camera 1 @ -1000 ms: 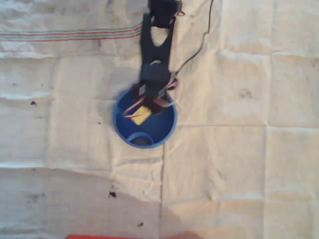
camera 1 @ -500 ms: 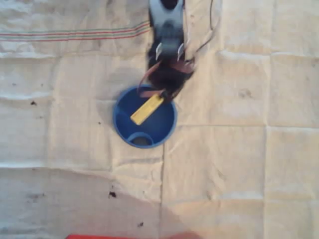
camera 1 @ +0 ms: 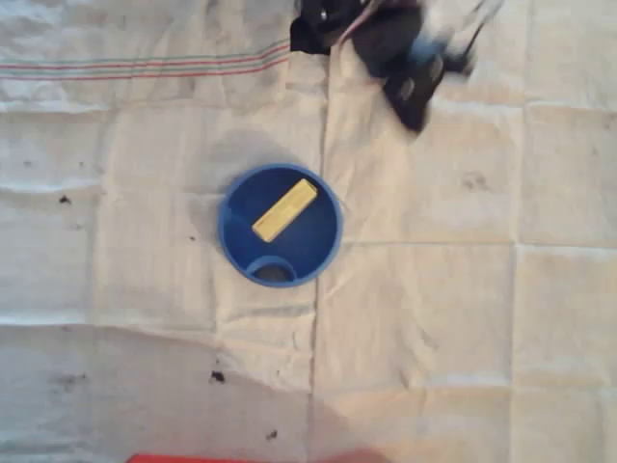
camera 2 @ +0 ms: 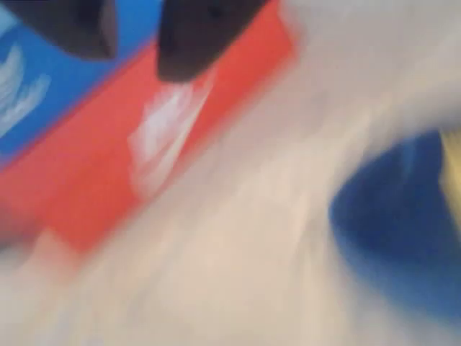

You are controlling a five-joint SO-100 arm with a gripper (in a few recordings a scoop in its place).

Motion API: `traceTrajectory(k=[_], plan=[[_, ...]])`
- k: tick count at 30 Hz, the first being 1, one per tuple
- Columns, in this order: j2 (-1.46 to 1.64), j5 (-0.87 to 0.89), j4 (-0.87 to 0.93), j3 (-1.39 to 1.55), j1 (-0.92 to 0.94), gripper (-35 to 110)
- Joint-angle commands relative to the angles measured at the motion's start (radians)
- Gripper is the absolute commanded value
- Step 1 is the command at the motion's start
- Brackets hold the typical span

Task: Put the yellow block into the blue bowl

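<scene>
The yellow block [camera 1: 284,209] lies diagonally inside the blue bowl [camera 1: 323,253], resting free on its inner wall, near the middle of the cloth in the overhead view. My gripper [camera 1: 412,99] is a dark motion blur up and to the right of the bowl, well clear of it. In the wrist view its two dark fingertips [camera 2: 198,40] show at the top of the picture, gripper [camera 2: 137,32] shut with nothing between them. The bowl [camera 2: 389,238] shows there as a blue blur at the right, with a sliver of the yellow block [camera 2: 454,166] at the edge.
A creased white cloth [camera 1: 463,318] covers the table, with a striped band [camera 1: 135,69] at the upper left. A red strip [camera 1: 193,458] runs along the bottom edge. The wrist view shows a blurred red and blue box [camera 2: 144,158].
The gripper let go of the yellow block, which now lies in the bowl. The arm lifted away and swung up and to the right.
</scene>
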Motion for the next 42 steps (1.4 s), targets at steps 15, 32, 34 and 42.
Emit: traceTrajectory(k=[15, 32, 34, 42], plan=[[0.534, 0.060, -0.624, 1.014, -0.080, 0], [0.614, 0.061, -1.227, 1.382, -0.075, 0], [0.669, 0.061, -1.281, 1.405, -0.081, 0], [0.922, 0.060, -1.316, 1.583, -0.078, 0]])
